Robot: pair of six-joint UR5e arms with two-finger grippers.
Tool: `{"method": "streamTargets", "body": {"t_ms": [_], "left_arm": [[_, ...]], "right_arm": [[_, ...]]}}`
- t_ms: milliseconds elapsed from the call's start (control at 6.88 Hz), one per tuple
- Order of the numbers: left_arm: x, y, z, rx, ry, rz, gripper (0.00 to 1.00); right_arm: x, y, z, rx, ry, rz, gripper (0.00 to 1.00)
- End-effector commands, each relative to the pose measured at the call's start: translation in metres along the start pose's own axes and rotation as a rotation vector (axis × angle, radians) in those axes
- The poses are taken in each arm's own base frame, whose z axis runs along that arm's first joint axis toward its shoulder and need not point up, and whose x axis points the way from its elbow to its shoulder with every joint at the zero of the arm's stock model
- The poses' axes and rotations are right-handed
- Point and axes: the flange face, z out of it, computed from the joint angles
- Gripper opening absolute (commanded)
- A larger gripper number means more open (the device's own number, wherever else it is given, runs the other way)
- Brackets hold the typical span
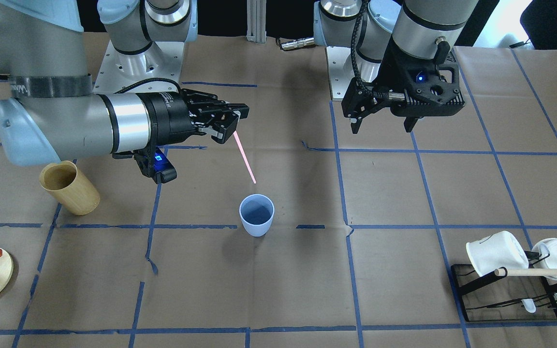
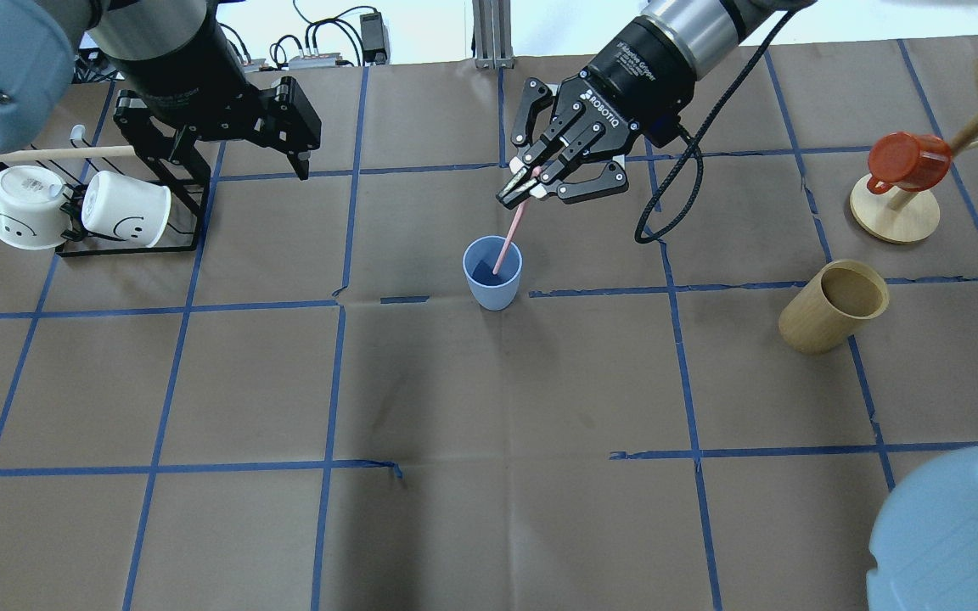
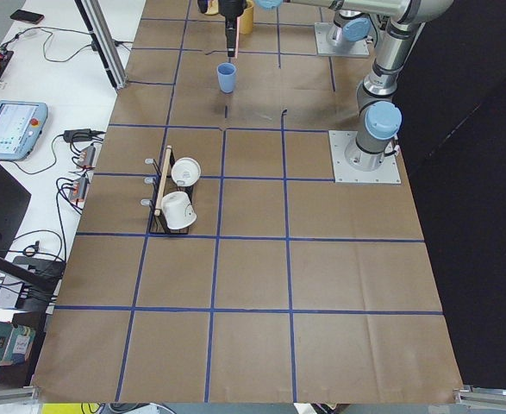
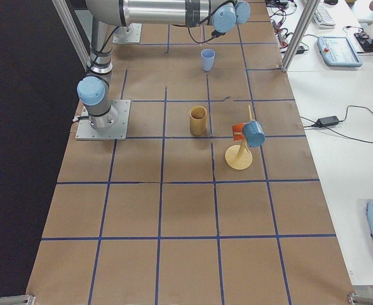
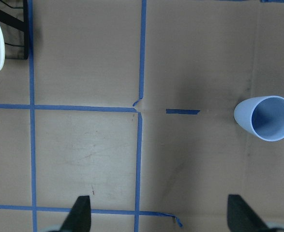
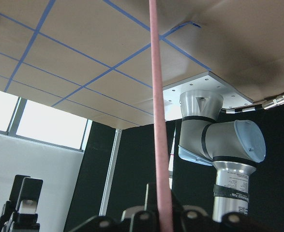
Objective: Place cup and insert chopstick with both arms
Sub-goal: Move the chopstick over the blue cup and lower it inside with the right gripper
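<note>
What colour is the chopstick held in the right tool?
The chopstick is light pink; it shows best in the exterior front-facing view.

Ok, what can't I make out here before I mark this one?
- Right wrist view: the chopstick runs off the top edge, hiding its tip; the cup is out of frame.
- Left wrist view: the chopstick is a mere sliver at the right edge.
- Exterior left: the top edge cuts off the right hand.

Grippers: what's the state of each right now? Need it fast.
Left gripper: open, holding nothing.
Right gripper: closed, holding the chopstick.
</note>
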Motion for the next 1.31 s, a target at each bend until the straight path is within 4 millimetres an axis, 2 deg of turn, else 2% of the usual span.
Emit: {"method": "streamTargets", "body": {"t_ms": [0,145,291,581,1017,1162], "left_arm": [[0.0,0.0,0.0,-0.001,0.0,0.001,1.0],[0.001,0.001,0.001,-0.007,0.009,-0.008,1.0],[0.001,0.002,0.002,-0.021,0.009,-0.007,1.0],[0.0,0.007,0.0,-0.035,0.006,-0.005,1.0],[0.0,0.007,0.0,-0.034,0.011,-0.004,1.0],[0.0,0.006,0.0,-0.03,0.013,-0.004,1.0]], "right_arm": [[-0.007,-0.013,0.0,-0.004,0.001,0.005,0.04],[-0.015,-0.015,-0.006,0.004,-0.004,-0.005,0.04],[-0.02,-0.026,-0.006,-0.002,0.0,0.003,0.04],[-0.023,-0.049,-0.001,-0.018,0.014,0.002,0.04],[-0.025,-0.071,0.004,-0.029,0.018,-0.007,0.06],[-0.027,-0.074,0.005,-0.025,0.017,-0.012,0.24]]}}
